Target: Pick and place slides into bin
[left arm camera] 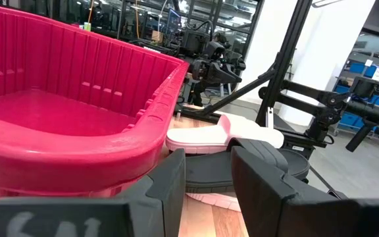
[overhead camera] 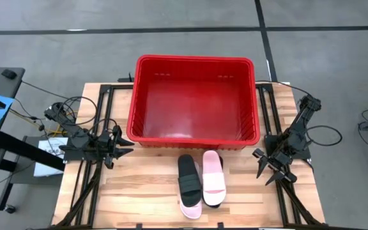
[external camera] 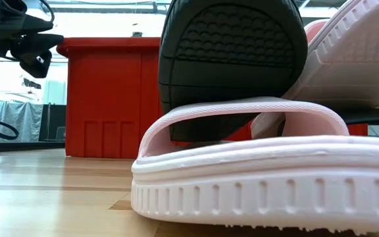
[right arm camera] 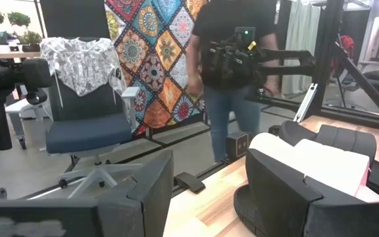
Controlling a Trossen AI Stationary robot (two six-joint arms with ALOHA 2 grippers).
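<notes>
The red bin (overhead camera: 193, 67) stands on the wooden table at the far middle; its wall also shows in the low view (external camera: 110, 99) and the left wrist view (left arm camera: 77, 125). The slides lie in a pile just near of it. A black slide (overhead camera: 189, 179) lies across a pink one (overhead camera: 191, 208). A second pink slide (overhead camera: 213, 172) lies on a second black one (overhead camera: 214, 200). My left gripper (overhead camera: 125, 145) is open and empty, left of the bin's near left corner, pointing toward the pile. My right gripper (overhead camera: 265, 167) is open and empty, right of the pile.
Black frame rails (overhead camera: 88, 185) run along the table's left and right sides (overhead camera: 286, 191). Bare wood lies between the pile and each gripper. Beyond the table, a person (right arm camera: 232, 72) and an office chair (right arm camera: 87, 125) show in the right wrist view.
</notes>
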